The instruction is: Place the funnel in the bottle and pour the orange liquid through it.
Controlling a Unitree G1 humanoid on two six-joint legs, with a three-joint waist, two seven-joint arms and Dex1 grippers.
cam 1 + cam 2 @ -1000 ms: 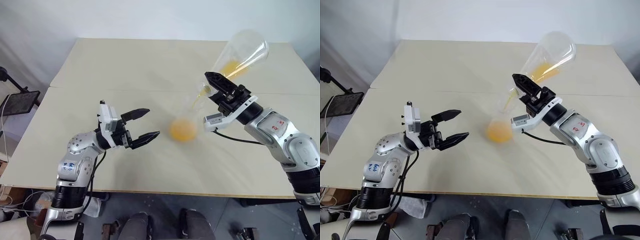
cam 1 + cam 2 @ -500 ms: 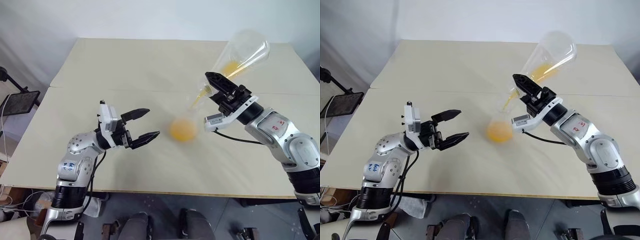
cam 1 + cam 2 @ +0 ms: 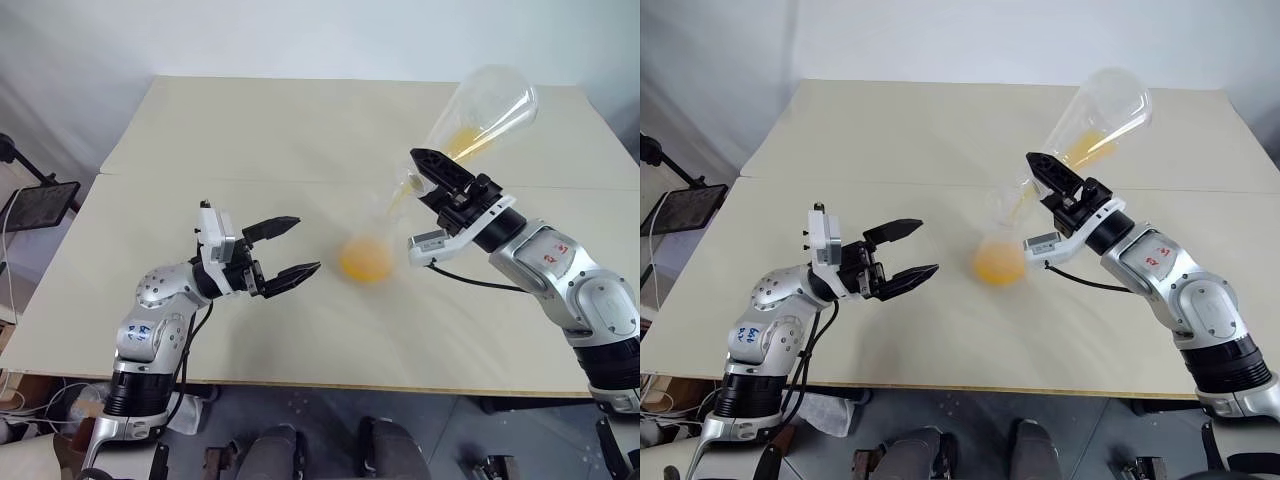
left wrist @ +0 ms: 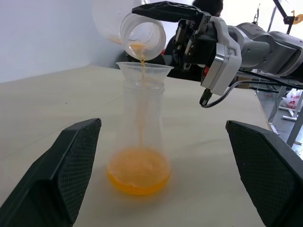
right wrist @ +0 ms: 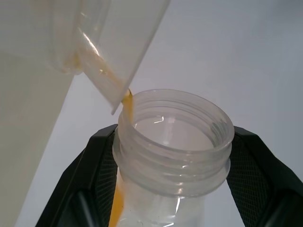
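Left wrist view: right gripper (image 4: pixel 156 9) clenches clear threaded flask (image 4: pixel 142 33); left gripper (image 3: pixel 290 248) released.

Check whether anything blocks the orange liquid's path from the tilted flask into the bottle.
Nothing visible does. The orange liquid streams from the flask mouth through the funnel seated in the bottle.
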